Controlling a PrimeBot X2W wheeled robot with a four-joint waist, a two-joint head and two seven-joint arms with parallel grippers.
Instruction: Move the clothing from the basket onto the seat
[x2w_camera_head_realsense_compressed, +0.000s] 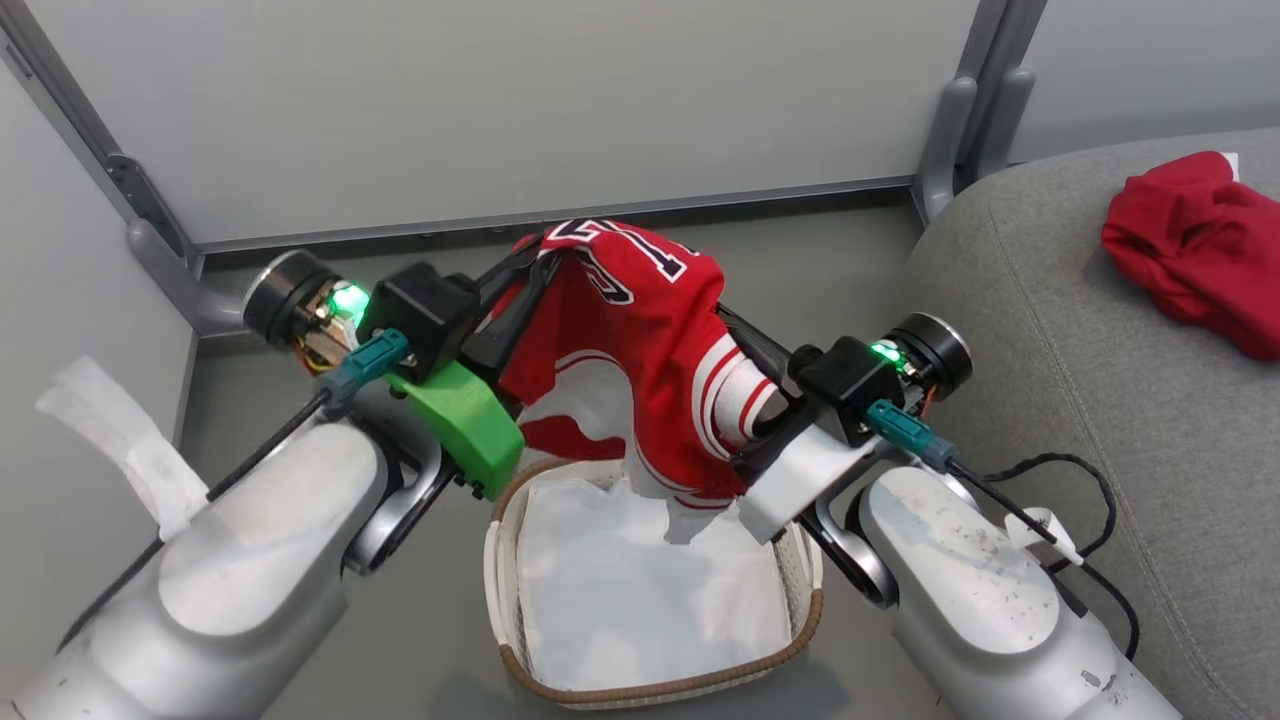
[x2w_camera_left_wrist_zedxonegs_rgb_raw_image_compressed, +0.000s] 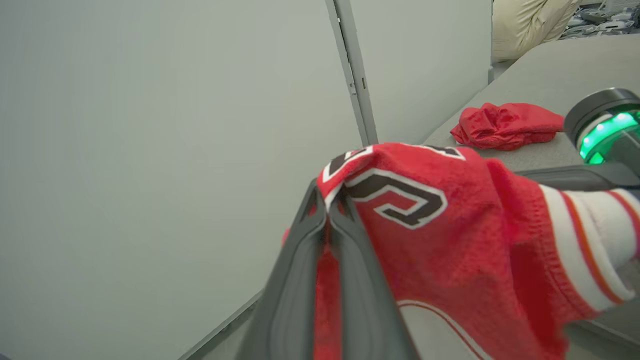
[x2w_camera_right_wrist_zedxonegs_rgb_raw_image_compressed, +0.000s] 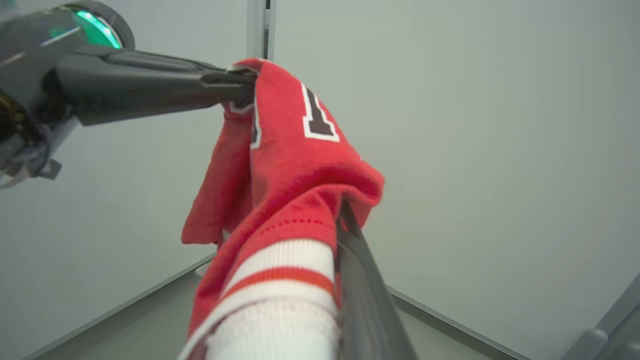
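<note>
My left gripper (x2w_camera_head_realsense_compressed: 530, 255) clamps jersey (x2w_camera_head_realsense_compressed: 640, 300). Right gripper (x2w_camera_right_wrist_zedxonegs_rgb_raw_image_compressed: 345, 212) cloth-draped, grip cannot tell. Jersey above basket (x2w_camera_head_realsense_compressed: 505, 560), panel (x2w_camera_head_realsense_compressed: 500, 110) behind. Red bundle (x2w_camera_head_realsense_compressed: 1195, 245) on seat (x2w_camera_head_realsense_compressed: 1050, 380).

Silver forearms (x2w_camera_head_realsense_compressed: 270, 520); black cables (x2w_camera_head_realsense_compressed: 268, 445); teal connectors (x2w_camera_head_realsense_compressed: 365, 362); green-lit wrist rings (x2w_camera_head_realsense_compressed: 348, 297); green left-wrist bracket (x2w_camera_head_realsense_compressed: 465, 425); white right-wrist bracket (x2w_camera_head_realsense_compressed: 800, 470)

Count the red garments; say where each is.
2. One jersey hangs over the basket, held by left gripper and possibly right gripper; one garment lies on the seat. Liner may hide more.
</note>
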